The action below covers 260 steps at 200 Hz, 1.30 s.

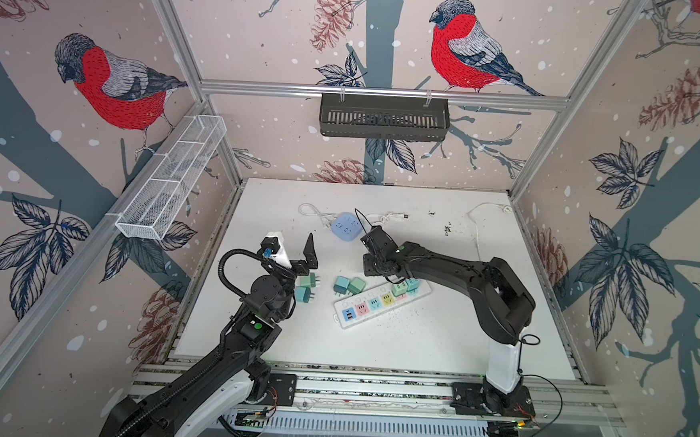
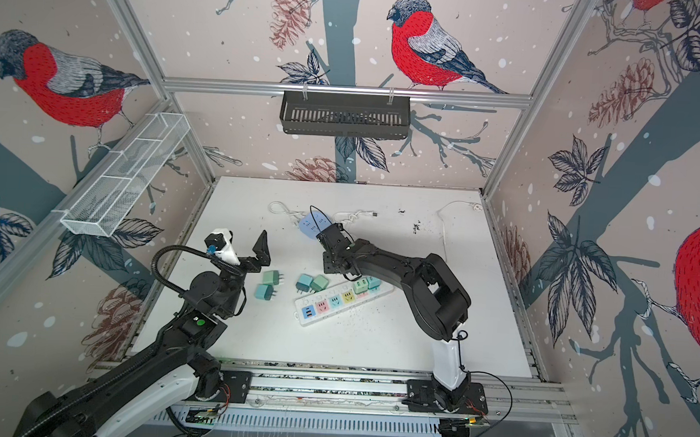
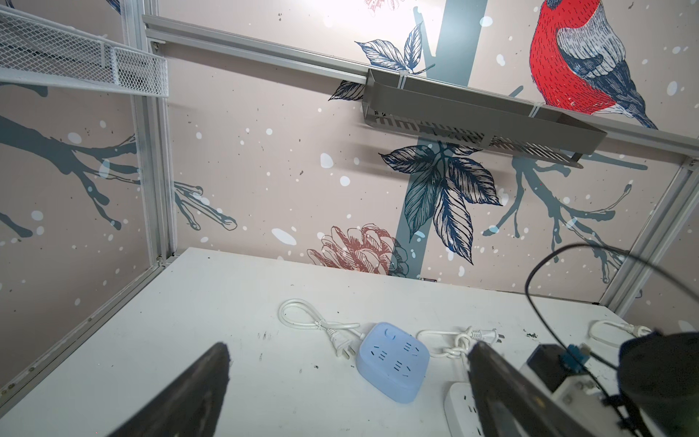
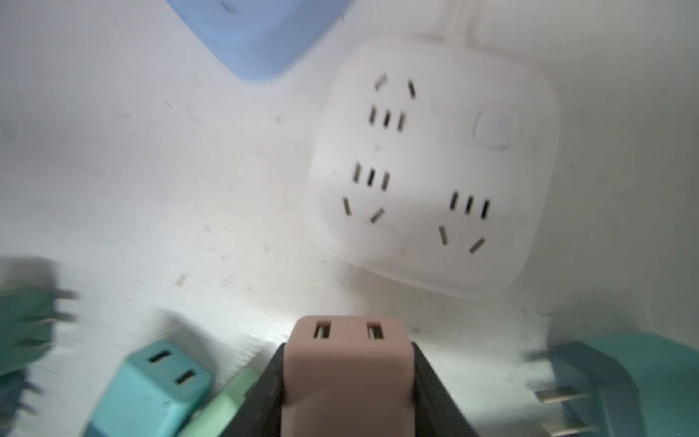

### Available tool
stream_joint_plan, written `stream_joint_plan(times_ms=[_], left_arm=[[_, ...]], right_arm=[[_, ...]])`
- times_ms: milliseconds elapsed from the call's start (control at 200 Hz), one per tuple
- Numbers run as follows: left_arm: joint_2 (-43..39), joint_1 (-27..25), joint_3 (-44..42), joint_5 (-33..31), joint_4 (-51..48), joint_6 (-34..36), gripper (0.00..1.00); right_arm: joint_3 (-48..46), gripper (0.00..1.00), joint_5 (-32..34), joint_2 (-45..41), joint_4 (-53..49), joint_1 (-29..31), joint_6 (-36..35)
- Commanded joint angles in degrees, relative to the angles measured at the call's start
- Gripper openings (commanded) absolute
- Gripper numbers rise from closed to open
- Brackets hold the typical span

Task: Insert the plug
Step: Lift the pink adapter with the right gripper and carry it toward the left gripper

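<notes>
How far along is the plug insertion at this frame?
Done: the right gripper is shut on the pink plug; two plugs look seated at one end of the power strip. In hand: the pink plug faces the white square socket, not yet in it. Left: the insertion. The left gripper is open, holding nothing; five loose plugs lie beside the strip.

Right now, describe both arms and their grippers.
Left arm and right arm: black jointed links, white segment near each base. Left carries a ribbed black conduit and green dot; right trails thin black wires. Left gripper and right gripper: flat black fingers.
</notes>
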Motion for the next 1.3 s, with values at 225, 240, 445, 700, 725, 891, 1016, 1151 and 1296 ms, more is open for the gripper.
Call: stream_joint_plan(times_ms=[225, 240, 445, 700, 725, 891, 1016, 1151, 1296], left_arm=[[0.32, 1.03, -0.27, 8.17, 3.76, -3.52, 0.98], [0.22, 1.03, -0.14, 8.33, 3.41, -3.71, 0.98], [-1.91, 1.05, -0.46, 15.25, 3.06, -5.46, 0.98], [-2.90, 1.15, -2.48, 17.77, 6.72, -5.74, 0.98], [-2.75, 1.20, -1.82, 17.54, 5.68, -5.65, 0.98], [-0.48, 1.13, -0.89, 18.94, 5.41, -4.85, 0.98], [1.64, 1.16, -0.23, 20.26, 6.46, -5.02, 0.98], [2.67, 1.13, -1.03, 22.22, 8.35, -4.14, 0.98], [2.63, 1.16, -1.11, 24.10, 8.28, -1.93, 0.98]], right_arm=[[-10.91, 0.16, 7.77, -18.72, 16.42, -0.83, -6.91], [-12.15, 0.16, 8.04, -19.82, 17.60, -0.83, -7.43], [-28.86, 0.17, 10.36, -33.50, 38.79, -0.80, -14.92], [-38.74, 0.05, 9.55, -44.21, 52.58, -0.75, -23.62], [-39.94, 0.05, 9.28, -44.81, 54.01, -0.83, -24.89], [-46.43, 0.05, 7.21, -48.23, 62.78, -0.72, -30.28], [-48.88, 0.05, 6.85, -50.66, 64.35, -0.78, -33.14], [-51.11, 0.05, 3.84, -53.51, 64.78, -0.75, -36.15], [-54.63, 0.06, -0.79, -55.92, 68.00, -0.81, -40.98]])
